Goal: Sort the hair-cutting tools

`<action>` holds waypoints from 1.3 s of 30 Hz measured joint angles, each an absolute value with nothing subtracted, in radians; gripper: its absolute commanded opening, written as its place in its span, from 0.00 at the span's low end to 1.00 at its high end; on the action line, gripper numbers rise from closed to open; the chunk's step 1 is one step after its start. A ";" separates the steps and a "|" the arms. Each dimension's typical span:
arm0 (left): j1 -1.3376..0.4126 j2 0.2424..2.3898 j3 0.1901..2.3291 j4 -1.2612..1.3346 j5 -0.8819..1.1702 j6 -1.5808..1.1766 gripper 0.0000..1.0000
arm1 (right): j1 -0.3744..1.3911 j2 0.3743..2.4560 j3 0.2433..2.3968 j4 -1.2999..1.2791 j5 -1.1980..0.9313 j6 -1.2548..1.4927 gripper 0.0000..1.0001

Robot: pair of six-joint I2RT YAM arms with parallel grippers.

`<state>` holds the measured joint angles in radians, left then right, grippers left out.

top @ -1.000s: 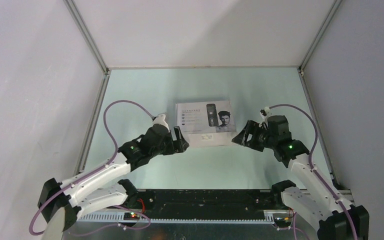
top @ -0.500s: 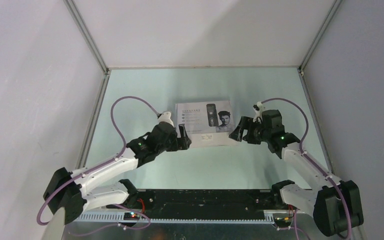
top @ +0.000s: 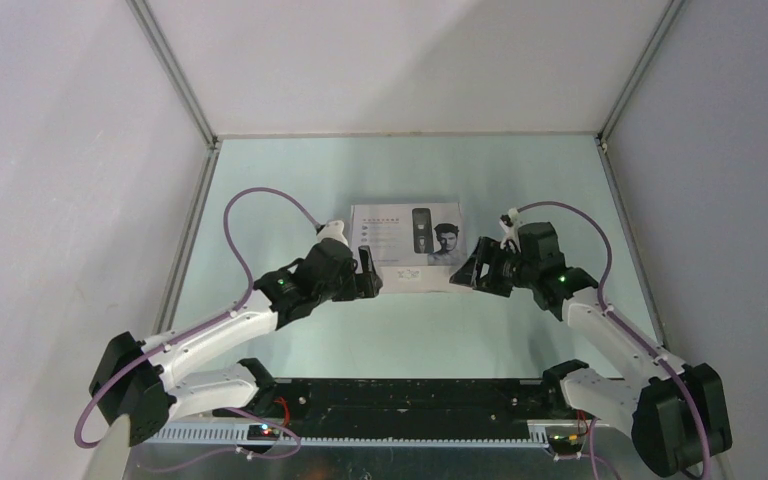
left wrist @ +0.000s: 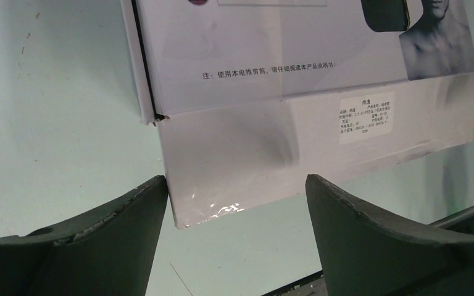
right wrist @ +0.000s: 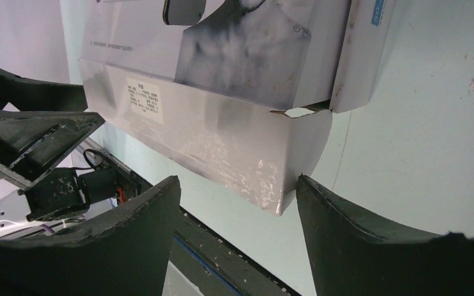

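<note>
Top external: left gripper (top: 368,275) and right gripper (top: 472,268) have moved in on the near corners of the box (top: 407,245) | both released, jaws spread, gripping nothing | tools unseen; we judge them inside the shut box | opening it comes next.

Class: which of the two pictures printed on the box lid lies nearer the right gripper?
The man's portrait, at the lid's end beside the right gripper; the black trimmer picture sits nearer the middle.
</note>
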<state>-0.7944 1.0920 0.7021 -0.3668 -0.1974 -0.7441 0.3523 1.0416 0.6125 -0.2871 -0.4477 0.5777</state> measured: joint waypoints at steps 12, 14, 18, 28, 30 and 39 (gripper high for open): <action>-0.794 1.089 0.729 -0.418 -0.177 -0.744 0.88 | 0.355 1.012 0.612 -0.324 -0.456 0.617 0.72; -0.794 1.087 0.729 -0.429 -0.179 -0.744 0.88 | 0.356 1.012 0.613 -0.337 -0.450 0.617 0.72; -0.794 1.086 0.729 -0.437 -0.181 -0.744 0.88 | 0.358 1.012 0.614 -0.355 -0.430 0.612 0.72; -0.794 1.086 0.729 -0.445 -0.204 -0.744 0.88 | 0.365 1.012 0.616 -0.370 -0.399 0.609 0.71; -0.794 1.086 0.729 -0.445 -0.208 -0.744 0.88 | 0.366 1.013 0.616 -0.371 -0.393 0.606 0.71; -0.794 1.086 0.727 -0.428 -0.184 -0.752 0.84 | 0.372 1.013 0.616 -0.370 -0.384 0.605 0.69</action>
